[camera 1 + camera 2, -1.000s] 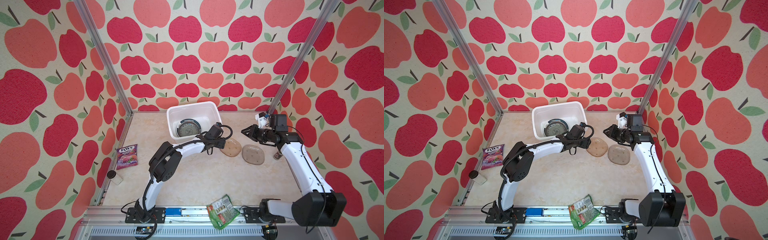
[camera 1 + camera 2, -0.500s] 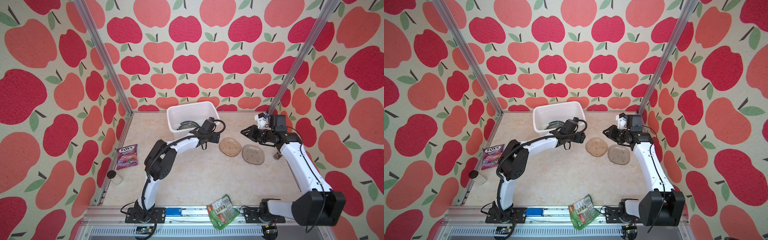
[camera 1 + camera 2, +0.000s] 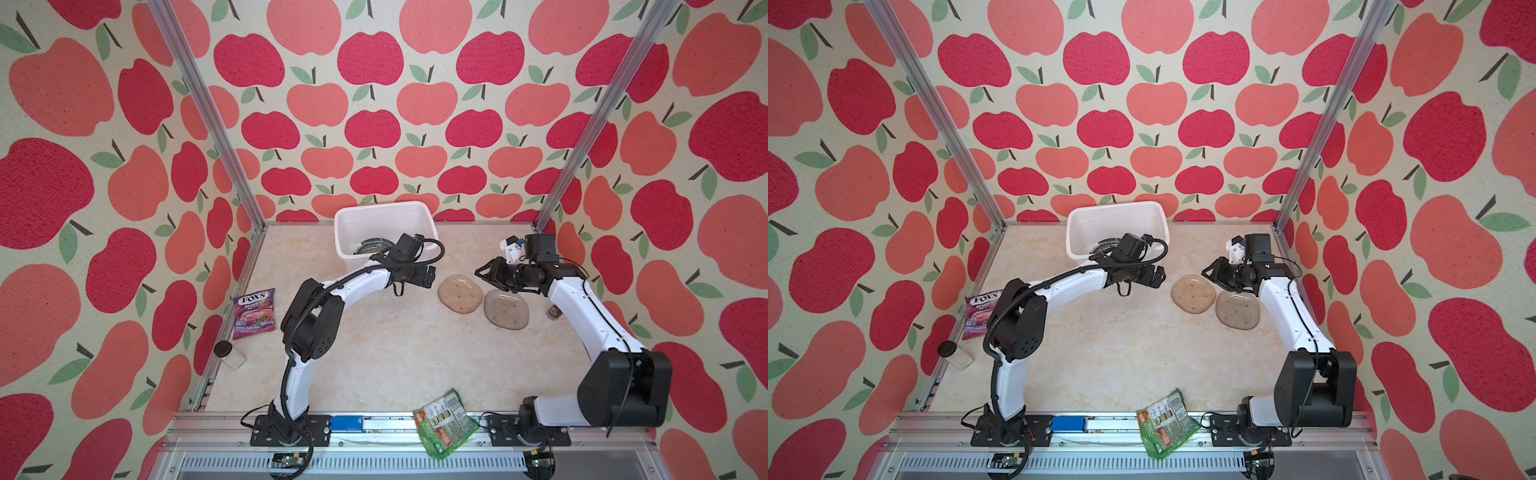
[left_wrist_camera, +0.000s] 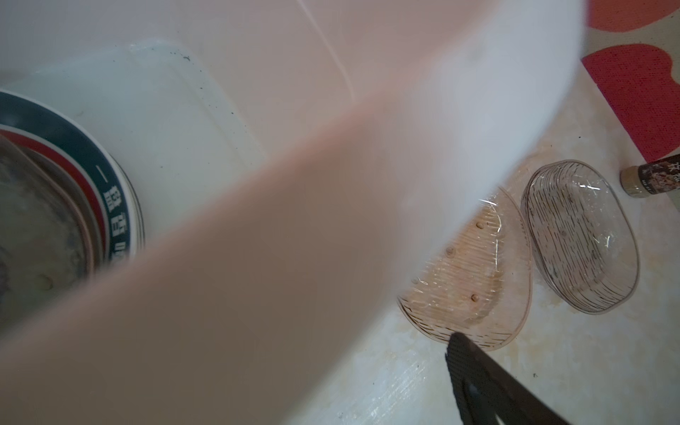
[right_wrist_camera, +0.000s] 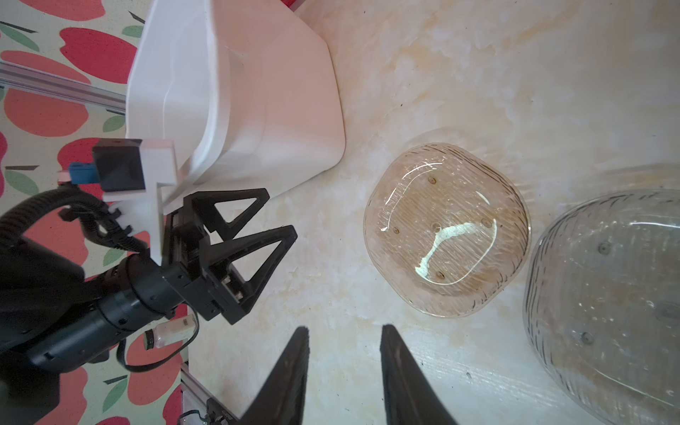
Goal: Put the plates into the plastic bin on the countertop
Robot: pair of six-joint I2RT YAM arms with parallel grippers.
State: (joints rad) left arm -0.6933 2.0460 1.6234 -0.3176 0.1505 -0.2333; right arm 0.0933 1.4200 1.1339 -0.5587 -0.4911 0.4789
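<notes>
The white plastic bin (image 3: 384,208) (image 3: 1117,204) stands at the back of the countertop (image 3: 395,353). Stacked plates lie inside it, a dark-rimmed round one (image 3: 372,245) (image 4: 110,173) among them. Two amber glass plates (image 3: 460,294) (image 3: 506,309) lie side by side on the counter to its right. They also show in the right wrist view (image 5: 447,230) (image 5: 607,294). My left gripper (image 3: 428,276) (image 5: 279,212) hangs open and empty beside the bin's near right corner, left of the nearer amber plate. My right gripper (image 3: 478,272) (image 5: 345,328) is open with nothing between its fingers, just behind the two amber plates.
A purple FOX'S bag (image 3: 254,307) and a small dark-capped jar (image 3: 228,353) lie by the left rail. A green snack packet (image 3: 444,422) overhangs the front rail. A small bottle (image 3: 552,312) stands by the right arm. The bin wall (image 4: 404,73) fills much of the left wrist view.
My left gripper swung toward the bin, and its jaws opened wider. The right jaws opened a little. Both amber plates have stayed put.
</notes>
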